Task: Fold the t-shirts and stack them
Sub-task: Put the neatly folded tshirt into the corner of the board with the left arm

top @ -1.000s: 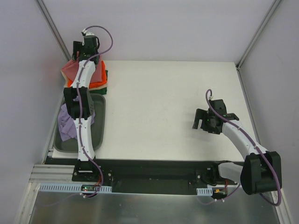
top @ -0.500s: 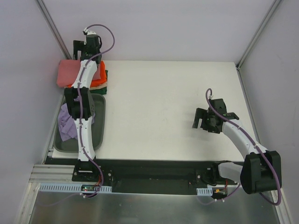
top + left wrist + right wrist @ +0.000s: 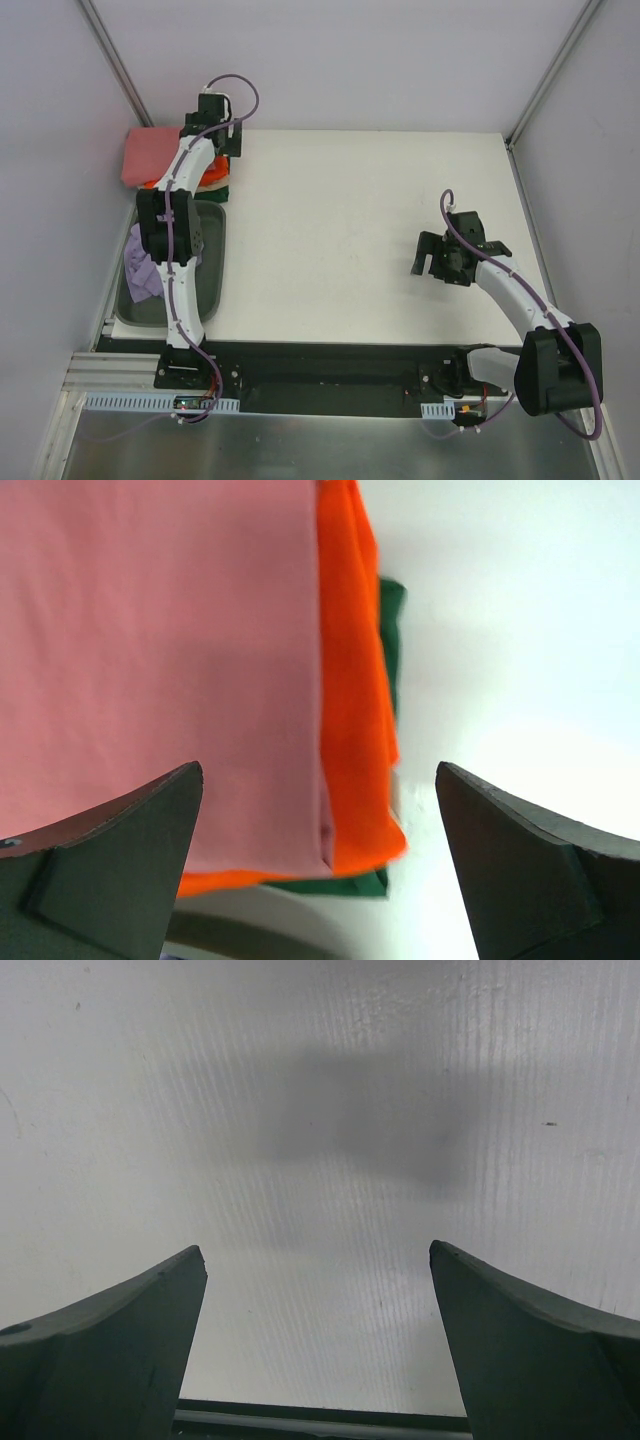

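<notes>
- The left pincer [image 3: 224,138]: jaws wide, empty, above the stack's [image 3: 212,175] right edge.
- The rose shirt [image 3: 150,155]: folded, topping that far-left stack.
- The lavender shirt [image 3: 143,268]: crumpled in the bin [image 3: 213,270], nearward of the left pincer; left arm nearer.
- The right pincer [image 3: 432,262]: wide, empty.

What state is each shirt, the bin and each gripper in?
rose-red t-shirt: folded, topmost.
orange t-shirt: folded, under the rose-red.
dark green t-shirt: folded, under the orange.
grey bin: holds the lavender t-shirt.
lavender t-shirt: crumpled, unfolded.
left gripper: open, empty, above the folded shirts.
right gripper: open, empty, above the table.
</notes>
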Motion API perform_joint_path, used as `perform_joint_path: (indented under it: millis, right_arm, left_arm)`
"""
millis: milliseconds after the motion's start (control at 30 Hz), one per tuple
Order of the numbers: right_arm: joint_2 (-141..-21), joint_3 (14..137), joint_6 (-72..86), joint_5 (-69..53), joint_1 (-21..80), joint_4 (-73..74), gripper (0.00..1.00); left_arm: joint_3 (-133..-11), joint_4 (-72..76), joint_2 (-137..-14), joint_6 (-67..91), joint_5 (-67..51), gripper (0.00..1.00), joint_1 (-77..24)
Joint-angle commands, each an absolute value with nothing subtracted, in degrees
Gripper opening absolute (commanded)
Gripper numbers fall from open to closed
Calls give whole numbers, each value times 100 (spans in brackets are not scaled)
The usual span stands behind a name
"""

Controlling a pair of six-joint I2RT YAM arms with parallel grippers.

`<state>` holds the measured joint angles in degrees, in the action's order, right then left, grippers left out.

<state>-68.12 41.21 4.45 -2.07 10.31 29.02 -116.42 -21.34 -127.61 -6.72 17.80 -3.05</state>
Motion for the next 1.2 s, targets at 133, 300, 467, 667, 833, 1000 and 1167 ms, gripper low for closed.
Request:
perform_joint_path:
  millis: [133,300,467,667,833,1000,1167]
  right_arm:
    - [-6557,4237,483,-316,993,2953,96]
    - [-6215,4122,475,-404,993,2953,96]
    - [-5653,4034,483,-352,993,2927,96]
    - [-5046,3859,580,-422,1002,2787,96]
    - [-4729,3648,677,-492,1002,2541,96]
    - [-4544,3472,721,-282,993,2461,96]
    - [-4097,3103,738,-500,993,1908,96]
  left_arm:
    - [-10173,-2268,-10603,1019,-413,99,-500]
    - [-7503,-1074,-8521,1580,352,99,-1518]
    - [-4743,-335,-6192,2398,1027,99,-2897]
    - [-2824,-465,-4196,3224,783,99,-3208]
    - [-1856,-737,-2797,3655,764,99,-3208]
    - [-1775,-1405,-2417,3823,1028,99,-3208]
    - [-1881,-1661,-2513,3858,1292,99,-3208]
